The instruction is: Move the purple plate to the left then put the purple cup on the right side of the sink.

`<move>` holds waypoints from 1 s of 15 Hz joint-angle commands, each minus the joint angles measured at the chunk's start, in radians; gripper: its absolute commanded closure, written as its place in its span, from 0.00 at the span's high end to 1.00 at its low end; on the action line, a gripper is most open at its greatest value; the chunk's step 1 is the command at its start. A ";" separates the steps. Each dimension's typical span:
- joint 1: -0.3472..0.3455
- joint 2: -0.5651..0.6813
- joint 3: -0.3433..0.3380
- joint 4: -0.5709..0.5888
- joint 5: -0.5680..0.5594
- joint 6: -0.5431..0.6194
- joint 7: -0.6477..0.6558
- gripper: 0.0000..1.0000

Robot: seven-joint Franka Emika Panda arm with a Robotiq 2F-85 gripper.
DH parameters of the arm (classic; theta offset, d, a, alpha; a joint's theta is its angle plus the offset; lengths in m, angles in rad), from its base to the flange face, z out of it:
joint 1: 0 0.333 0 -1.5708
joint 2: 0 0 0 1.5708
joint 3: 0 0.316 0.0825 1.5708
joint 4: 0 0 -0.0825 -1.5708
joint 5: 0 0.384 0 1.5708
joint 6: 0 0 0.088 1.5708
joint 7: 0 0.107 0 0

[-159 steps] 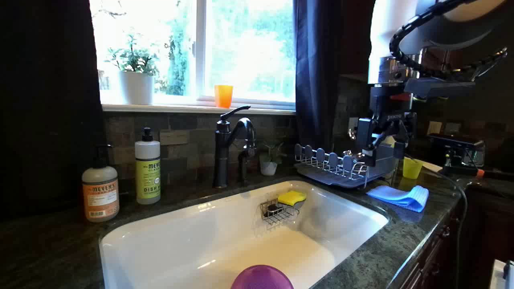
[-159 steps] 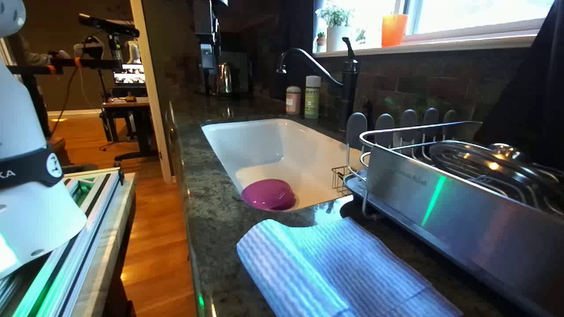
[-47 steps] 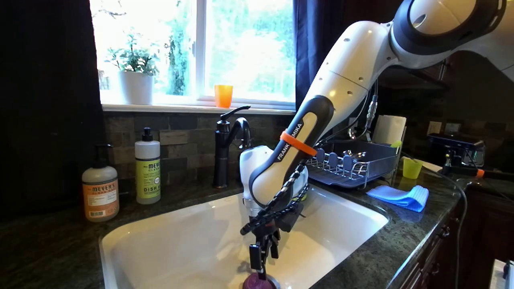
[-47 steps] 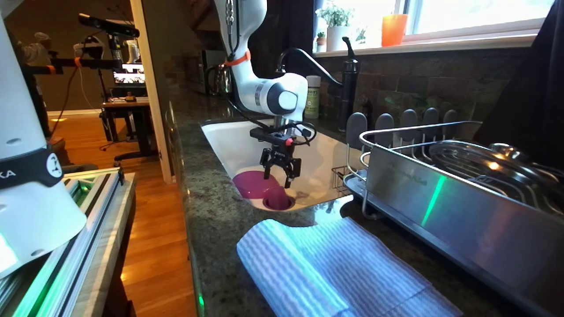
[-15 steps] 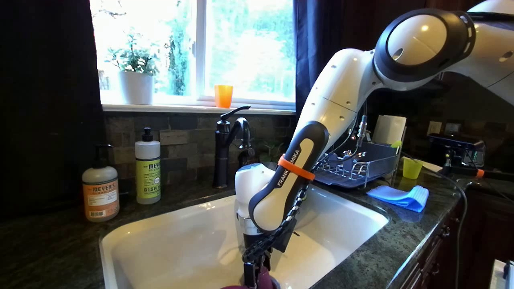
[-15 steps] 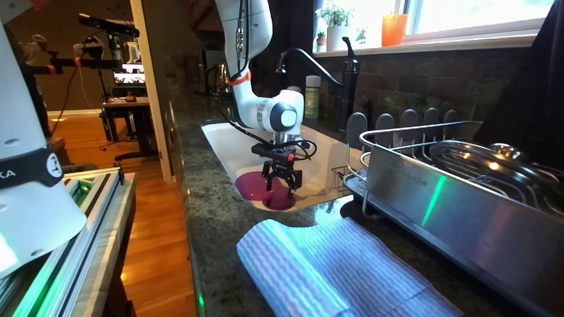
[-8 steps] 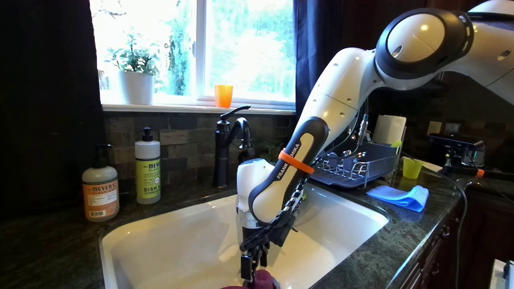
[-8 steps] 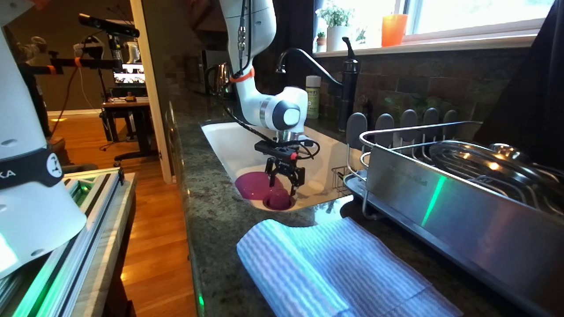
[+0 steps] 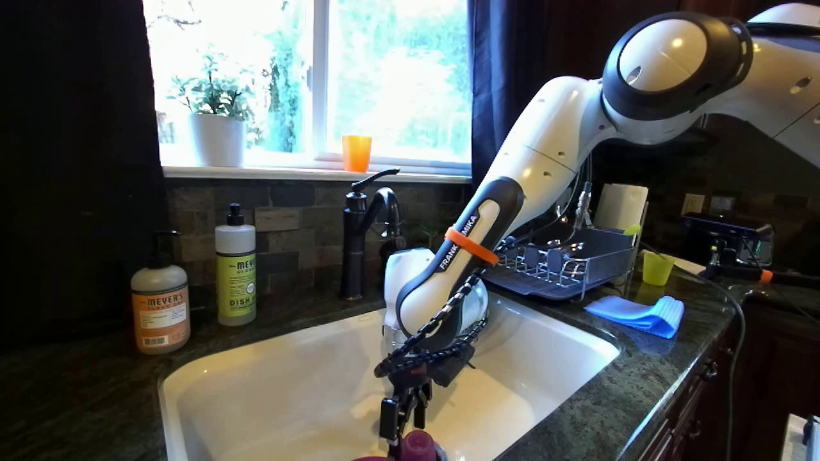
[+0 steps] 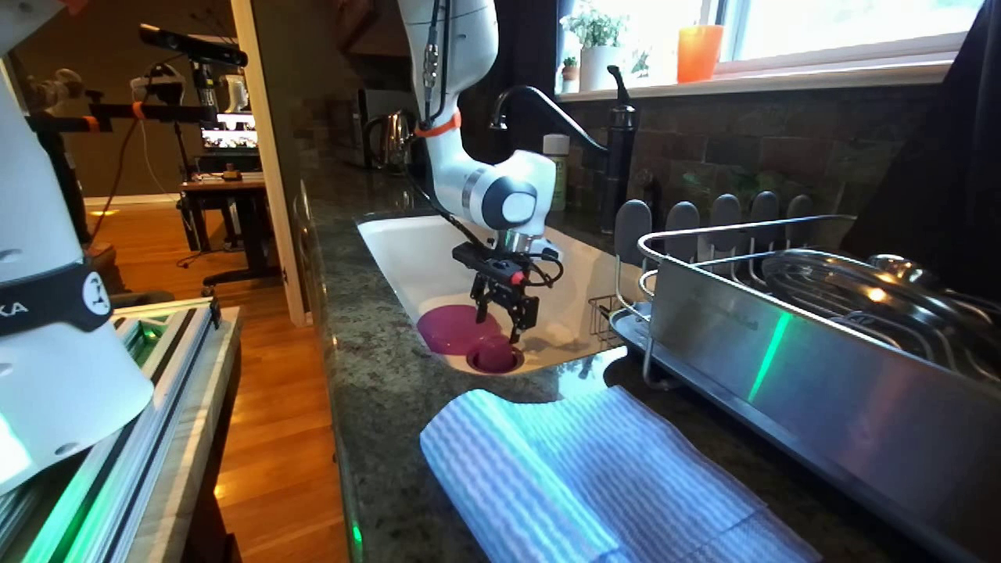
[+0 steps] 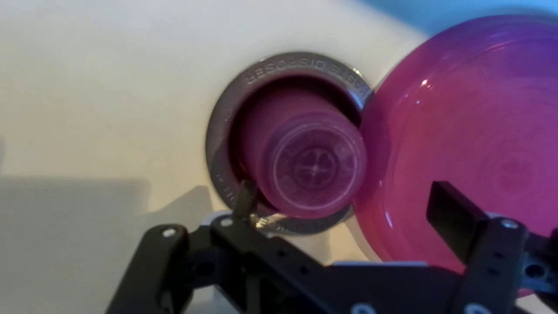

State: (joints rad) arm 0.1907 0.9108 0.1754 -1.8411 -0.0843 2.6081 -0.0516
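The purple cup [image 11: 311, 161] stands bottom up and slightly tilted in the drain hole of the white sink [image 9: 275, 384]. It also shows in both exterior views [image 9: 419, 446] [image 10: 494, 356]. The purple plate [image 11: 501, 131] lies on the sink floor beside the drain, against or very close to the cup; it shows in an exterior view [image 10: 456, 328], and only its edge [image 9: 373, 458] shows at the bottom of an exterior view. My gripper [image 11: 348, 207] is open and empty above them. One finger is beside the cup, the other over the plate. It shows in an exterior view [image 10: 499, 327].
A black faucet [image 9: 354, 250] stands behind the sink. A dish rack [image 10: 727, 313] and a blue cloth [image 10: 594, 469] lie beside it on the counter. A wire caddy [image 10: 602, 317] hangs on the sink wall. Soap bottles [image 9: 236, 275] stand at the back.
The arm has come into the sink. The plate has shifted off the drain and the cup now shows. In the last second my gripper has risen a little from the cup, open.
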 commanded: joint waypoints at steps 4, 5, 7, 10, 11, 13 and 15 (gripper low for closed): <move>-0.025 -0.012 -0.002 -0.038 0.046 -0.009 0.001 1.00; -0.026 -0.013 -0.003 -0.041 0.049 -0.010 0.003 1.00; -0.025 -0.009 -0.011 -0.040 0.051 -0.010 0.011 0.93; -0.019 -0.006 -0.025 -0.040 0.048 0.003 0.024 0.66; -0.016 -0.003 -0.029 -0.037 0.046 0.009 0.026 0.64; -0.012 0.001 -0.033 -0.035 0.042 0.020 0.027 0.53; -0.009 0.004 -0.034 -0.031 0.040 0.026 0.027 0.41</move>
State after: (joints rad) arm 0.1647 0.9100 0.1543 -1.8654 -0.0477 2.6078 -0.0404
